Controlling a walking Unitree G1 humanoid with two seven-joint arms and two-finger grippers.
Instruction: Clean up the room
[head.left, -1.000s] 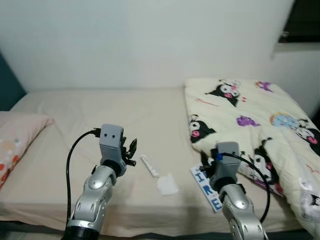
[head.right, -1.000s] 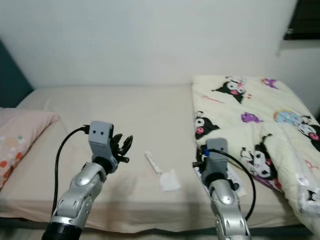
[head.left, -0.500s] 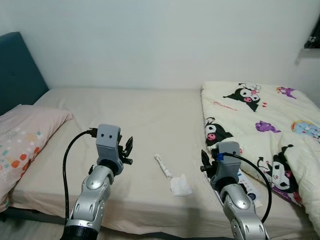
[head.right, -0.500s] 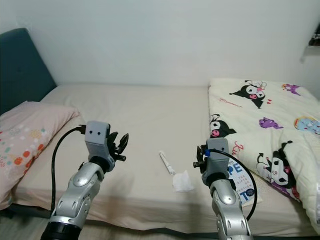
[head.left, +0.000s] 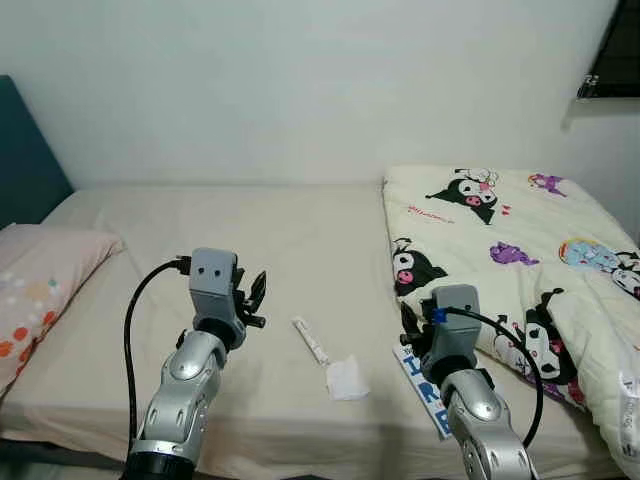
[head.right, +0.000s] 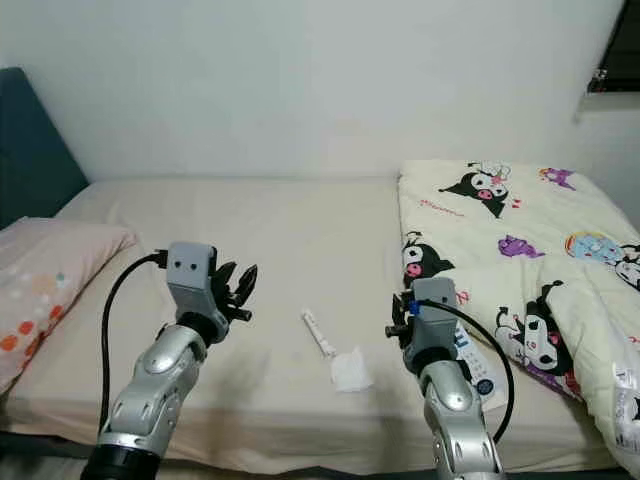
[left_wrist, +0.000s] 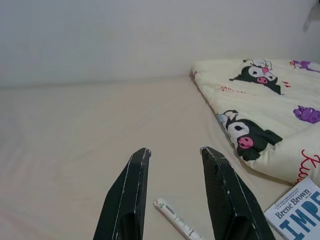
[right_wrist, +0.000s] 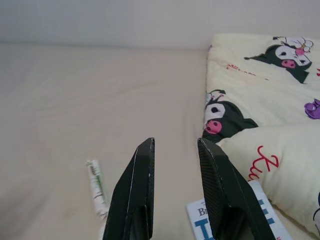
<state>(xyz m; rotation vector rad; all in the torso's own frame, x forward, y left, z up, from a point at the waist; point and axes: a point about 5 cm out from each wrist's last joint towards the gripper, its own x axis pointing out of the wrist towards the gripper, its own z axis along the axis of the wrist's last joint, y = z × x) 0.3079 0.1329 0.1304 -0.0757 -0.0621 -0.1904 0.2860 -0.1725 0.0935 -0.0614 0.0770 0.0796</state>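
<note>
Both arms raised over the bed (head.left: 200, 230), bent at elbow, wrists pointing fwd. Left gripper (head.left: 255, 297) up at left of the white tube (head.left: 308, 339), jaws parted, empty. Right gripper (right_wrist: 175, 175) near the book (head.left: 425, 385), jaws parted, empty. Crumpled tissue (head.left: 346, 378) just beside tube's near end. Cartoon blanket (head.left: 500, 240) at right, pillow (head.left: 35, 290) far left.

Head stereo pair looks forward and down over the beige bed (head.left: 200, 230); both wrist cameras face along it, sharing the white tube (left_wrist: 175, 226).
</note>
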